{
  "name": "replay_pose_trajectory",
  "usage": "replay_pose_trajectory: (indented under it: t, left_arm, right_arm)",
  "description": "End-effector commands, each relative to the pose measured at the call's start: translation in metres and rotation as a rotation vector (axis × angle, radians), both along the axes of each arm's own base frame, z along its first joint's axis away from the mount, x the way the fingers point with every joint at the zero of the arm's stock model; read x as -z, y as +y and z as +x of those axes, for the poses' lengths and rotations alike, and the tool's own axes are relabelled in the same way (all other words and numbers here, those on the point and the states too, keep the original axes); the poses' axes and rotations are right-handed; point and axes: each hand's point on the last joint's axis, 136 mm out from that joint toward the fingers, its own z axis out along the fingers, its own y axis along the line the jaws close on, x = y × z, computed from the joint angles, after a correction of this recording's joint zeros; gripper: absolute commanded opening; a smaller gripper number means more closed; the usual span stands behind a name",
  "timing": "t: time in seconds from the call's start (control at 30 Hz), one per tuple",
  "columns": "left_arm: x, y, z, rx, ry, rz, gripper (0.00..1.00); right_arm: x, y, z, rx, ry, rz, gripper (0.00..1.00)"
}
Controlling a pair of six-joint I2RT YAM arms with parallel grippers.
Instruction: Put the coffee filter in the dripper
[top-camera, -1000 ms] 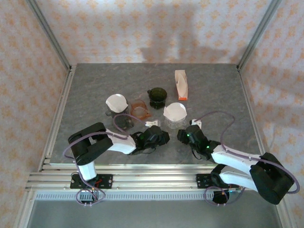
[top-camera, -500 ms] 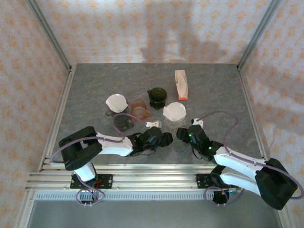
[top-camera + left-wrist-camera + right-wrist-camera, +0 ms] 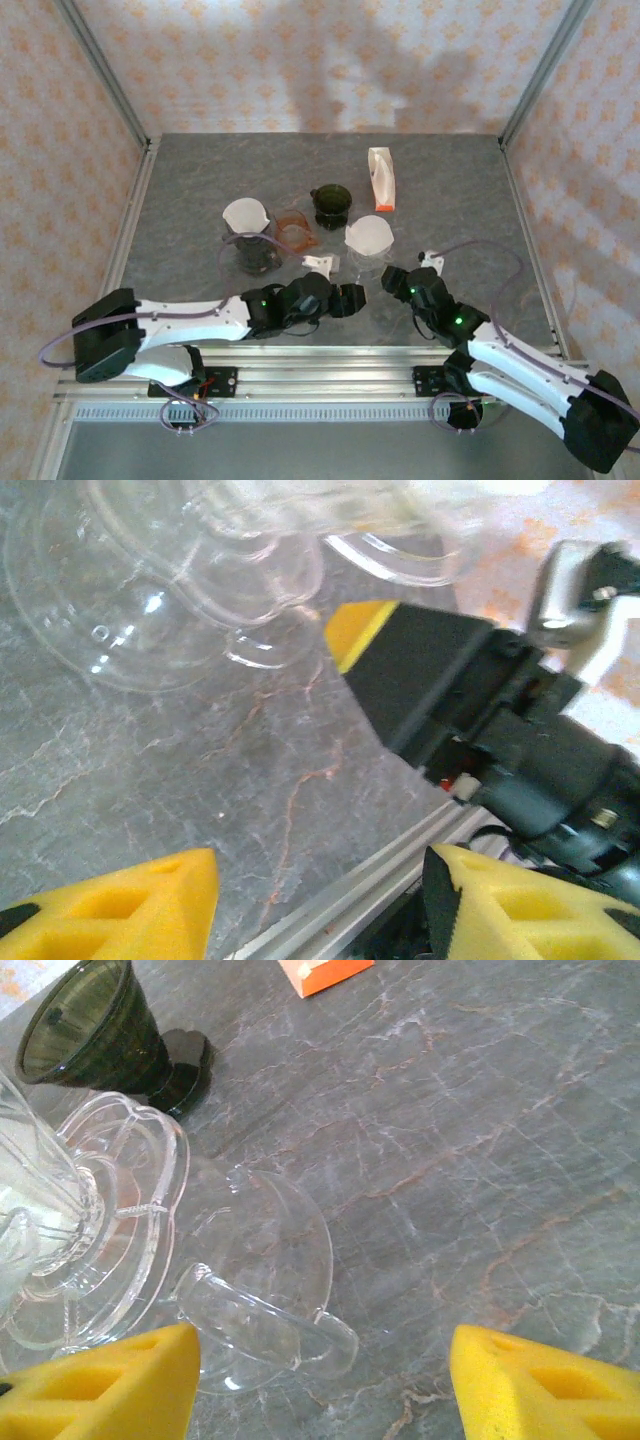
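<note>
Paper is seen sitting in the top of the clear dripper (image 3: 368, 258): the white coffee filter (image 3: 368, 233) is spread open inside it, near the middle of the table (image 3: 450, 200). The job looks done for this dripper.

The left gripper (image 3: 347, 299) is seen raised on the near left side of the dripper. The right gripper (image 3: 393, 281) is seen low on its near right side. Both are opened wide, and nothing is held between the fingers. The filter is touched by neither one, so it is held up by the dripper walls alone.

The grippers are placed close on two sides, likely so the dripper can be steadied if it tips. A dark green dripper (image 3: 330, 205) and an orange dripper (image 3: 296, 230) are set well apart from both grippers.
</note>
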Motion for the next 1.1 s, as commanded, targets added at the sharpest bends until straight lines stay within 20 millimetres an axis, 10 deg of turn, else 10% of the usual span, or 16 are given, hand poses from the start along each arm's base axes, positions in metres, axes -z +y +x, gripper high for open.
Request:
replay_pose_trajectory:
  t: [0.0,0.4,1.07]
  left_arm:
    - [-0.023,0.014,0.001,-0.014,-0.093,0.062,0.59]
    - [-0.103,0.078,-0.012,-0.074,-0.307,0.066,0.77]
    - [-0.114,0.16,-0.02,-0.22,-0.349,0.045,0.81]
  right_arm:
    - [0.002,-0.014,-0.007,0.059,0.027,-0.015,0.66]
    - [0.01,0.041,-0.04,-0.186,0.123,0.227,0.44]
    - [0.028,0.08,-0.004,-0.139,0.062,0.366,0.1]
